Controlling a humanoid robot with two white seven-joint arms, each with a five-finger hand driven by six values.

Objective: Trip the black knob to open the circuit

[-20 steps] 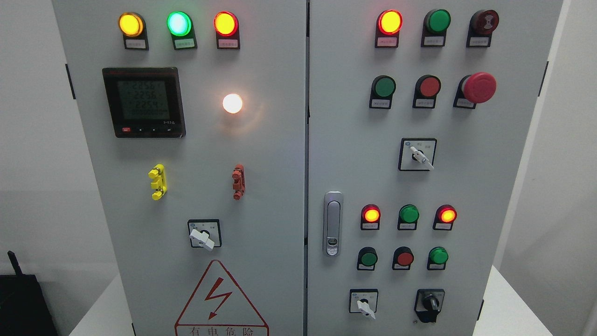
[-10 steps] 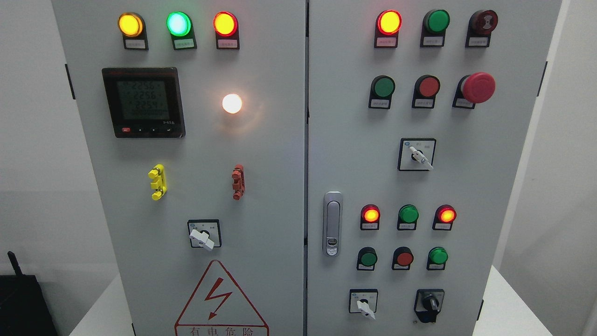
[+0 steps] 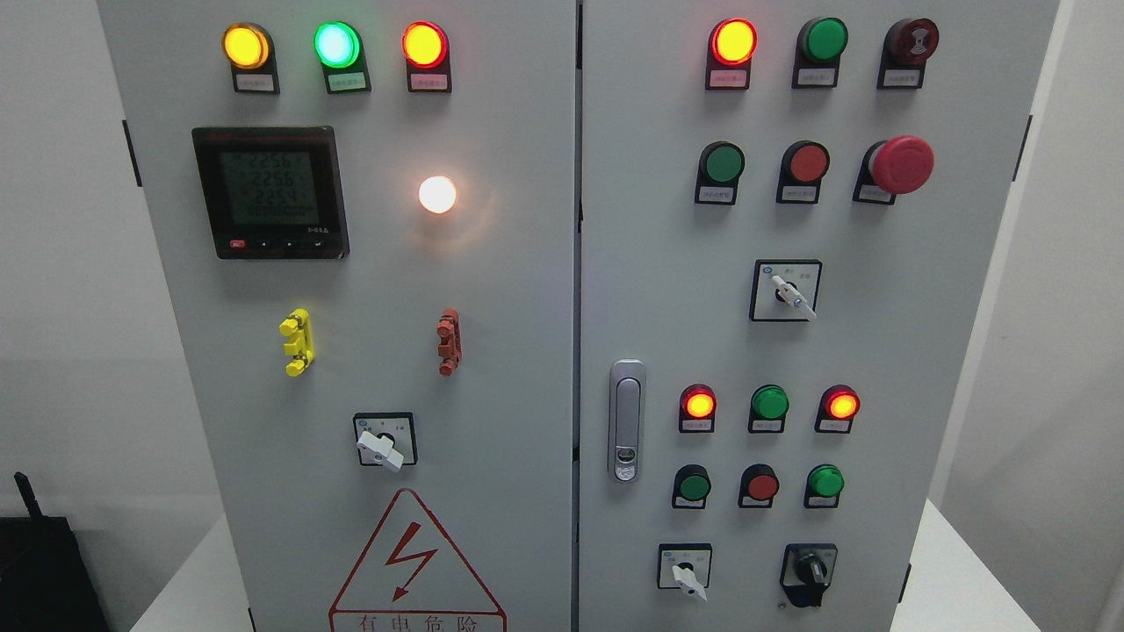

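Black knob (image 3: 809, 572) sits at the right door's bottom-right corner, beside a white selector (image 3: 686, 575). Warning triangle (image 3: 416, 566) reads 有电危险. No robot hands in view, so finger state unknown.

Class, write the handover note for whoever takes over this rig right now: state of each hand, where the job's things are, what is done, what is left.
Hands: neither the left nor the right hand is in the head view.
Things: the black knob sits at the lower right of the right cabinet door, right of a white selector switch. The red mushroom button is far above it.
Done: nothing visible; no hand is at the knob.
Left: bring a hand up to the black knob, grip it and turn it to trip the circuit.
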